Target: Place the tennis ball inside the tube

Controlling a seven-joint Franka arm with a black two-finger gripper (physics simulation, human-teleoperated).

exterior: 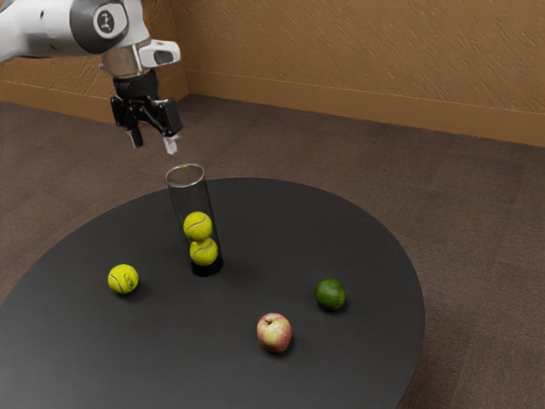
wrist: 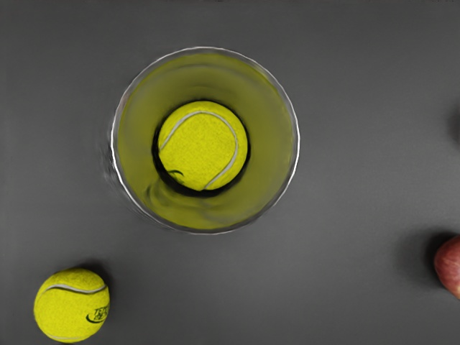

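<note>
The tool (exterior: 153, 142) is open, its two fingers standing apart. Below it, the clear tube (exterior: 189, 198) stands upright on the bench (exterior: 204, 341), holding two stacked balls (exterior: 198, 227). Also below the tool, the loose tennis ball (exterior: 123, 279) lies near the tube.

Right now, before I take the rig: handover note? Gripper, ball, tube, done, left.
Gripper: open, empty, up above the tube's height.
Tube: upright on the table, two tennis balls inside, upper ball on lower ball.
Loose tennis ball: on the table beside the tube.
Done: two balls are in; who put them there, can't say.
Left: likely grasp the loose ball, lift it over the rim, release.
</note>
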